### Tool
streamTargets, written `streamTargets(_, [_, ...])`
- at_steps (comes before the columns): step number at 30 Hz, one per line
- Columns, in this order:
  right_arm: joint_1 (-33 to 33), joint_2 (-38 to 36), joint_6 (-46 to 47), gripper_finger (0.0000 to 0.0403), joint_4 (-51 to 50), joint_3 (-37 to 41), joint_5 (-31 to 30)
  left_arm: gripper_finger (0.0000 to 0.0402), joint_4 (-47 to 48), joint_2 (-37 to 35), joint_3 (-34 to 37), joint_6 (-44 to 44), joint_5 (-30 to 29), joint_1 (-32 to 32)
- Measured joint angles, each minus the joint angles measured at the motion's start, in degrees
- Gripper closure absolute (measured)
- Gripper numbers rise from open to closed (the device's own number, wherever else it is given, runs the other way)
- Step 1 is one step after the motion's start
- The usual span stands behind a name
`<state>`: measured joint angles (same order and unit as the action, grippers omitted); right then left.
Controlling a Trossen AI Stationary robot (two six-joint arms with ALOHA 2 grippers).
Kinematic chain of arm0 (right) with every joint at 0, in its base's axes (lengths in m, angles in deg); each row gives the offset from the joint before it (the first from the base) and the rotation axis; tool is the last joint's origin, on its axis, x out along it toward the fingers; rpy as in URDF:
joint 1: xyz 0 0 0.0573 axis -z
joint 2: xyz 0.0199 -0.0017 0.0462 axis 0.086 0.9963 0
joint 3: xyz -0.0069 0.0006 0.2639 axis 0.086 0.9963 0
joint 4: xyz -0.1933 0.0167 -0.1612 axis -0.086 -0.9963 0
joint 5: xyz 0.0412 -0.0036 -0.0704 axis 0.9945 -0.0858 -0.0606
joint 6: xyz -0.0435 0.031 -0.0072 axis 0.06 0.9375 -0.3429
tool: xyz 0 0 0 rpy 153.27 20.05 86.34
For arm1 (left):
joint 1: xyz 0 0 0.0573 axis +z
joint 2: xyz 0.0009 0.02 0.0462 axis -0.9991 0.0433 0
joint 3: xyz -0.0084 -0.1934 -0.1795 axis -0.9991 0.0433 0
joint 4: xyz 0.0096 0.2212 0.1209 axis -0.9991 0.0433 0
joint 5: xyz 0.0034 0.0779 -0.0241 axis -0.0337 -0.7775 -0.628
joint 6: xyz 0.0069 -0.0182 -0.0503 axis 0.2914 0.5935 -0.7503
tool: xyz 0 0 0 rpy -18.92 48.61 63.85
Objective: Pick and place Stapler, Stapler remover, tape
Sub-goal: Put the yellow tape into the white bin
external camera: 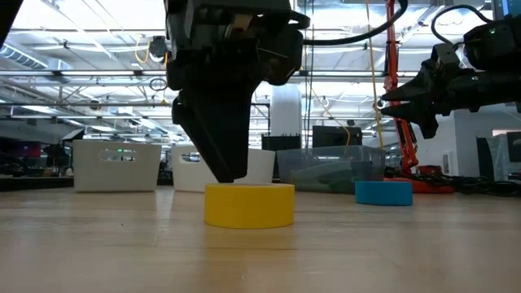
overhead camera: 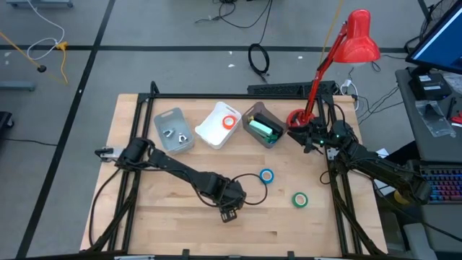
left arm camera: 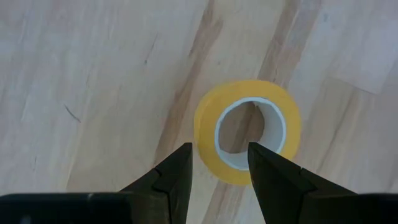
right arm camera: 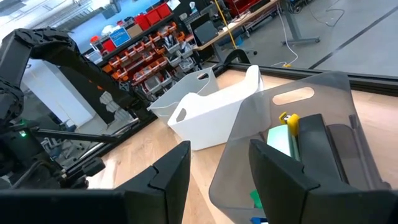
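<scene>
We see the left end effector [left arm camera: 219, 168] poised directly over the yellow tape [left arm camera: 247, 130], its fingers partly apart and straddling the near wall of the ring, with nothing gripped. The roll lies flat on the bench [overhead camera: 144, 209], near the front edge, with bare wood all around it. The blue tape [overhead camera: 267, 175] and green tape [overhead camera: 299, 199] lie well apart to its right. The right end effector [right arm camera: 219, 168] hangs partly open and empty just to the right of the grey bin [overhead camera: 261, 126], beside the red lamp.
</scene>
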<state>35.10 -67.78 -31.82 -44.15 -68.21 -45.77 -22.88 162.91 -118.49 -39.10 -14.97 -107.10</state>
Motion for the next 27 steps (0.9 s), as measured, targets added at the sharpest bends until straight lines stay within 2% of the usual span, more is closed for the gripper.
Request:
streamTargets(6, [0.00,0.00,-0.02,0.0248,-0.02,0.00,0.06,0.0243,0.08,-0.02,0.00,-3.84,-0.42,0.34])
streamTargets(27, [0.00,-0.02,0.04,0.0248,-0.26,0.02,-0.02,0.0250,-1.62,2.67,0.01,0.18,1.30,0.49])
